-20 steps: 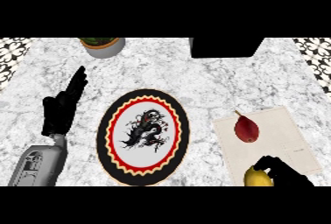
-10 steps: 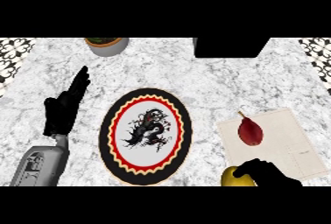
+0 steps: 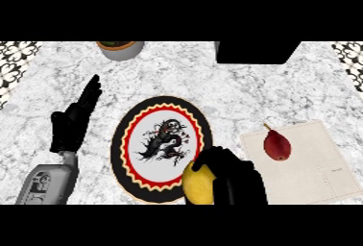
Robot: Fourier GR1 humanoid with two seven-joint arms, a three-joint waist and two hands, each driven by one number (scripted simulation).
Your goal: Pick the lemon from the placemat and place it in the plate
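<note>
Marble counter (image 3: 212, 86); R hand (image 3: 230, 175) grips oval lemon (image 3: 199, 185) over round plate (image 3: 127, 158) rim; L hand (image 3: 74, 120) flat, fingers straight.

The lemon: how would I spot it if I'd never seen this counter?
Start at the big round plate with the black dragon in the middle of the marble counter. At its lower right rim, the right hand curls round the lemon. It is plain yellow and oval, unlike the dark red fruit lying on the beige placemat.

Even, bright, diffuse light covers the marble bench (image 3: 212, 91); no glare, hardly any cast shadows, and no visible warping toward the frame's edges.
</note>
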